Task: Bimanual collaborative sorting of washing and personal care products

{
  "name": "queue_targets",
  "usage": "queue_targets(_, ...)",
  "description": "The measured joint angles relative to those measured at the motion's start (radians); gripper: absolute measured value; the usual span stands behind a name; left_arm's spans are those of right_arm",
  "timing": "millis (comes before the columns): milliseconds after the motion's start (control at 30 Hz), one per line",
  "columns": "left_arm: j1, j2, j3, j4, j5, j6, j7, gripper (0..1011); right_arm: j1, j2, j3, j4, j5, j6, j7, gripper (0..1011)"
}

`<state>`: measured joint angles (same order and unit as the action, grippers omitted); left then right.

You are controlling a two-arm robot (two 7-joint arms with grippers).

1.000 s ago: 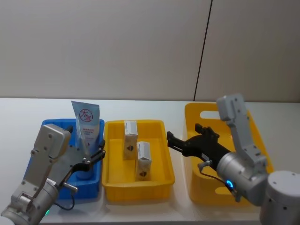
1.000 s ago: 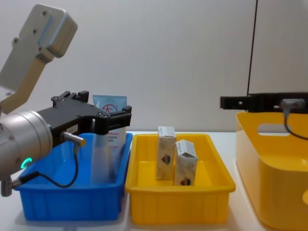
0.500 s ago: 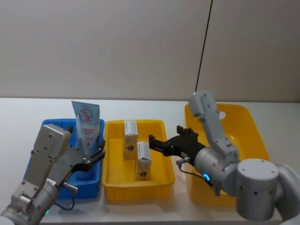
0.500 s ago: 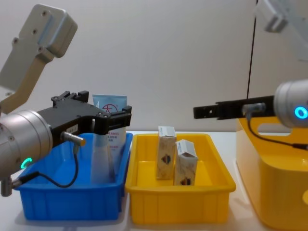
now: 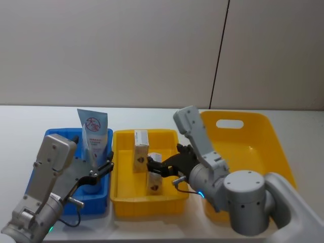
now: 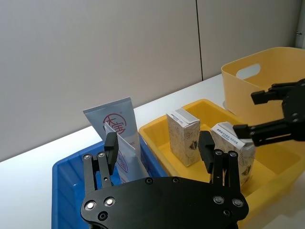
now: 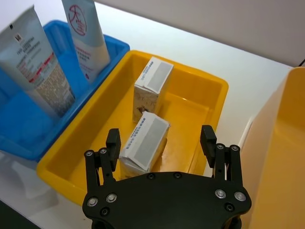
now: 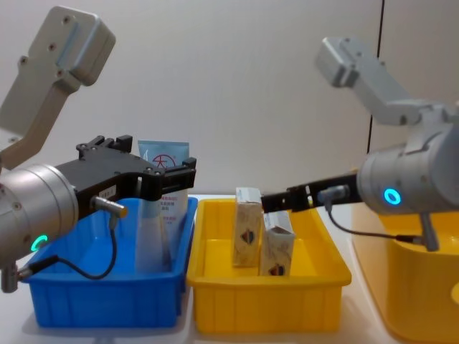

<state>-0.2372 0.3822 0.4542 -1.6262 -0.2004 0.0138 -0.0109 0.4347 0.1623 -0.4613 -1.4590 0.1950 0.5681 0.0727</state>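
Observation:
Two cream cartons stand upright in the yellow tray, the far carton and the near carton. My right gripper hovers open just above the near carton, one finger on each side of it. A pale blue tube with a red round logo leans in the blue tray, beside another such tube. My left gripper is open over the blue tray, holding nothing.
A large yellow handled basket stands to the right of the yellow tray, close to my right arm. The three containers sit side by side near the white table's front edge. A plain wall rises behind the table.
My right arm has swung left from above the basket to above the yellow tray, ending over the near carton. The left arm and the products have stayed put.

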Motion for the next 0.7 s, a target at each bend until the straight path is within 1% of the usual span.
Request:
queue_targets(67, 0.0, 0.0, 0.0, 0.0, 0.0, 0.0, 0.0, 1001, 0.012, -0.01, -0.012, 0.026, -0.015, -0.003, -0.005, 1003)
queue_targets(300, 0.0, 0.0, 0.0, 0.0, 0.0, 0.0, 0.0, 1001, 0.031, -0.034, -0.034, 0.087, -0.038, -0.013, -0.015, 1004)
queue_targets(700, 0.0, 0.0, 0.0, 0.0, 0.0, 0.0, 0.0, 1001, 0.046, -0.067, -0.044, 0.157, -0.058, -0.025, -0.03, 1003)
